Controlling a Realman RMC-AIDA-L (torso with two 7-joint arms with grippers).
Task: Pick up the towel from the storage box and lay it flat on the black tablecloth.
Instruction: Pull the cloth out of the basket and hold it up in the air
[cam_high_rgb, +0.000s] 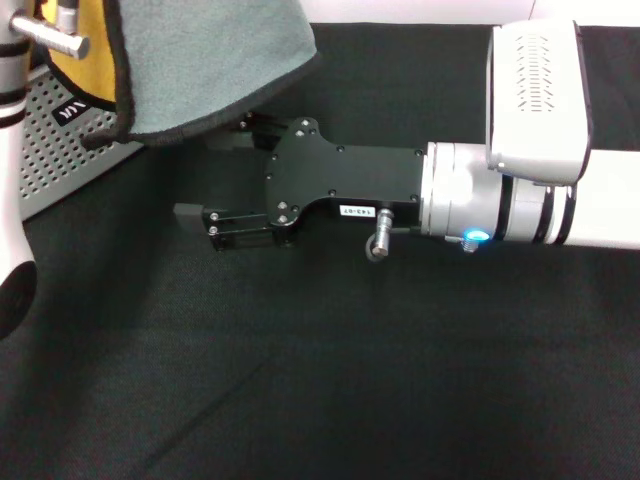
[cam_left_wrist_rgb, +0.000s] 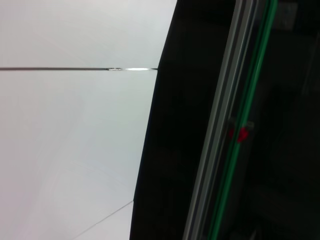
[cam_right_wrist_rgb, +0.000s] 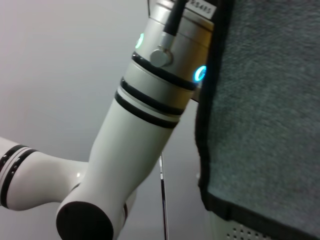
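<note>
**Q:** Item one, the black tablecloth (cam_high_rgb: 330, 380). Condition?

**A:** It covers nearly all the surface before me, bare apart from my right arm held well above it. No towel is on it yet, so the laying-flat step is entirely outstanding. There is broad open room toward the near side, and its far edge shows as a pale strip at the top of the head view.

**Q:** Item two, the towel (cam_high_rgb: 215, 60)?

**A:** It hangs in the air at my far left, grey face out, yellow-orange face showing behind, with the black trim running down its edge. It is lifted above the storage box (cam_high_rgb: 70, 150), so I judge the pick-up done. Its lower hem droops close over my right gripper's far finger.

**Q:** Item three, the storage box?

**A:** It sits at the left margin, perforated wall visible, partly hidden by the towel.

**Q:** Item four, grippers?

**A:** My left gripper (cam_high_rgb: 50, 35) is up at the towel's top; whether its fingers are clamped on the cloth, I cannot tell. My right gripper (cam_high_rgb: 215, 185) has its jaws spread wide and holds nothing, just beneath the hanging hem. I judge it is placed to take a corner.
</note>
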